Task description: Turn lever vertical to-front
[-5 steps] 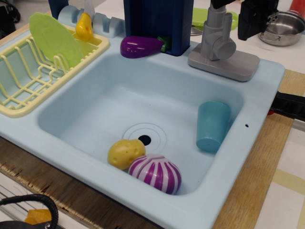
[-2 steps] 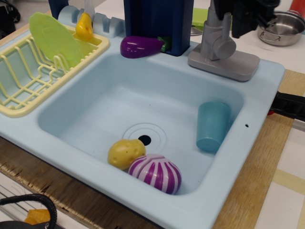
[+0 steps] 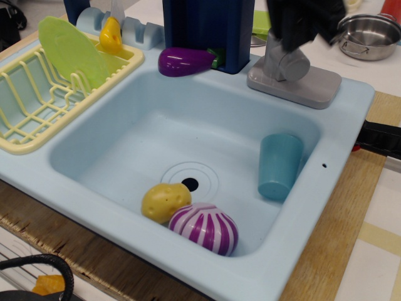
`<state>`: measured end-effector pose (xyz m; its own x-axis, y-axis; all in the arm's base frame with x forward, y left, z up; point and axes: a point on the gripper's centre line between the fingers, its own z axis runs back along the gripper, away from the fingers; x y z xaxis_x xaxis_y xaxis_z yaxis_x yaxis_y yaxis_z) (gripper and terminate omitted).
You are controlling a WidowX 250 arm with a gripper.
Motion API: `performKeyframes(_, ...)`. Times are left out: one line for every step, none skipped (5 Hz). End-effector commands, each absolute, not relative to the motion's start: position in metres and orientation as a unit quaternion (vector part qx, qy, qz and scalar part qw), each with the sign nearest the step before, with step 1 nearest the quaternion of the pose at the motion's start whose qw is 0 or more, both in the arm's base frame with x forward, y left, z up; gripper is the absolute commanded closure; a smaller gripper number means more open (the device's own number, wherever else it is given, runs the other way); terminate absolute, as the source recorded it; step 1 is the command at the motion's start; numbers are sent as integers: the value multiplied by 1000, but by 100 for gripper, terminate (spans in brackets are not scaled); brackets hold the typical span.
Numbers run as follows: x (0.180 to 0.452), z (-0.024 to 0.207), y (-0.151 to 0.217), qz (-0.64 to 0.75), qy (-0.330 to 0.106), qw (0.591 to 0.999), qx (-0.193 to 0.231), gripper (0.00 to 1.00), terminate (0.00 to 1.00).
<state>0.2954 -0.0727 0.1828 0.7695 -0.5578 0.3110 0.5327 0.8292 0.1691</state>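
Note:
The grey lever [image 3: 283,61] stands upright on its flat grey base [image 3: 301,86] at the sink's back right corner, with its round hub facing front. My black gripper [image 3: 302,24] is a blurred dark shape at the top edge, right over the lever's upper end and hiding it. Its fingers cannot be made out, so I cannot tell whether it touches or holds the lever.
A dark blue block [image 3: 207,31] stands left of the lever, with a purple eggplant [image 3: 185,61] beside it. The light blue sink [image 3: 125,144] holds a teal cup [image 3: 279,164], a yellow potato [image 3: 165,202] and a striped purple onion [image 3: 204,227]. A yellow dish rack [image 3: 37,100] is left, a steel pot [image 3: 369,34] right.
My gripper has moved left from the top right, away from the pot, until it covers the top of the lever. The lever's lower part and base look unmoved.

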Motion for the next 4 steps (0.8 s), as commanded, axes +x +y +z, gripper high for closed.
performKeyframes(283, 168, -73, -272, -166, 948, 7, 100, 0)
performKeyframes(282, 155, -70, -270, -160, 949, -9, 100, 0)
performKeyframes(278, 148, -68, -265, -151, 952, -19, 100, 0)
performKeyframes(269, 141, -63, -257, -143, 955, -27, 100, 0)
